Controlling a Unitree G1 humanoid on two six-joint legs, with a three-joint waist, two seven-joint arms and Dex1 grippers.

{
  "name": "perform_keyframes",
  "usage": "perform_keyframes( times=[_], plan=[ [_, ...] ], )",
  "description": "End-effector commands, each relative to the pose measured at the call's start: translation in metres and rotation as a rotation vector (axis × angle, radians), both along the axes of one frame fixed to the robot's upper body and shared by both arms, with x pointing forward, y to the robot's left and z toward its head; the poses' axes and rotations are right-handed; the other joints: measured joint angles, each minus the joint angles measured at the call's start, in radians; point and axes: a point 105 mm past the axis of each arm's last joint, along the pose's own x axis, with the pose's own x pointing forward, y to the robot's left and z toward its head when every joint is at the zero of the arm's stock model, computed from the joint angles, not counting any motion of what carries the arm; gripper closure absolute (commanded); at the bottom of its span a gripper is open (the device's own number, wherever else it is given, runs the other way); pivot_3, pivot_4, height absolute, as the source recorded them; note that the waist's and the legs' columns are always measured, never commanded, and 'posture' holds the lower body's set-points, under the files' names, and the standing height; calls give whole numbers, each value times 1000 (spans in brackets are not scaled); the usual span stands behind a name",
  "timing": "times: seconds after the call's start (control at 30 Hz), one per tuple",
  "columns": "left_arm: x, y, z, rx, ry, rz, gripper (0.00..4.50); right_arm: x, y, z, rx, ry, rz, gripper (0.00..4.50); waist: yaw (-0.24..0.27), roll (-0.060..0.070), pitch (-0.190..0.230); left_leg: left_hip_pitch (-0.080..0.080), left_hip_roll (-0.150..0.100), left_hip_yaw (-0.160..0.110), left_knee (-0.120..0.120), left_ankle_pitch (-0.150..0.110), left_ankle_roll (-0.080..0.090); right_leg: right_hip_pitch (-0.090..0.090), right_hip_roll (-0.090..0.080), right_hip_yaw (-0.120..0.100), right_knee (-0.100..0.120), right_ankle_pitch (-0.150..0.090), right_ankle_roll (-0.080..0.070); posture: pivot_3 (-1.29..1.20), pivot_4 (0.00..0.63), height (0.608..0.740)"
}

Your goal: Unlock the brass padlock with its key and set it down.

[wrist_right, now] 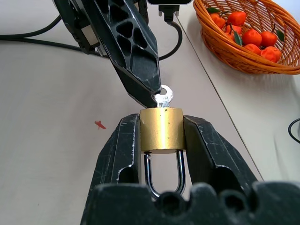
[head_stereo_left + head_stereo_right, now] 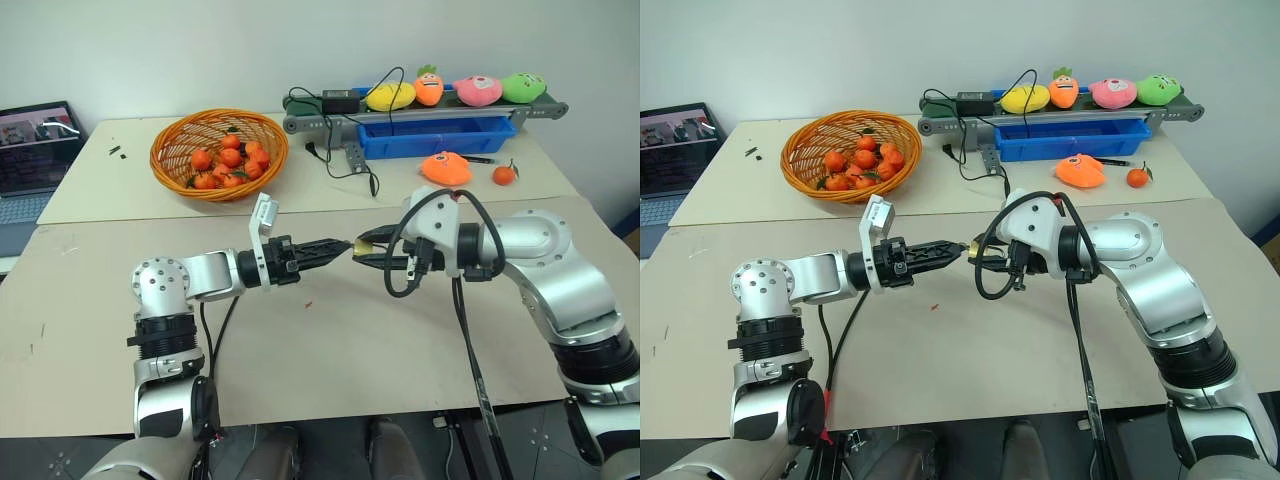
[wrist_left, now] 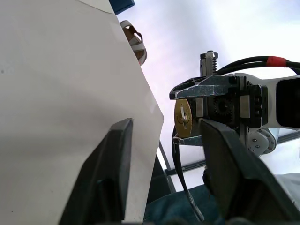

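Observation:
My right gripper (image 1: 161,123) is shut on the brass padlock (image 1: 161,129), clamping its golden body from both sides above the table. The silver shackle (image 1: 164,174) points back toward the wrist, and both its legs enter the body. The key (image 1: 164,97) sticks out of the padlock's far face, with only its round silver head showing. My left gripper (image 2: 343,246) reaches in level from the left and is open. One of its fingertips (image 1: 152,86) sits right against the key head without closing on it. In the left wrist view the padlock (image 3: 183,117) shows beyond the spread fingers (image 3: 117,154).
A wicker basket (image 2: 165,160) of tangerines stands at the back left. Behind are a small conveyor (image 2: 300,122) carrying plush toys, a blue tray (image 2: 435,137) and cables. An orange plush (image 2: 445,167) and a tangerine (image 2: 504,175) lie at the back right. A red speck (image 2: 308,303) lies on the table.

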Motion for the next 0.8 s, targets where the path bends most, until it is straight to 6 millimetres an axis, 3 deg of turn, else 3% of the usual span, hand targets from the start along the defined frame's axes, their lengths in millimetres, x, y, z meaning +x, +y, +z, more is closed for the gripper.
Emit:
perform_keyframes(
  times=[0.03,0.8],
  plan=[
    [-1,0,11,-42,-8,-24,1584,-3,0,16,12,-64,11,3563,0,0,0,0,0,0,0,0,0,0,0,0,0,0,0,0,150,737],
    [4,-30,18,-28,1,-106,1584,-4,0,18,10,-76,0,3563,1,0,0,0,0,0,0,0,0,0,0,0,0,0,0,0,150,737]
  ],
)
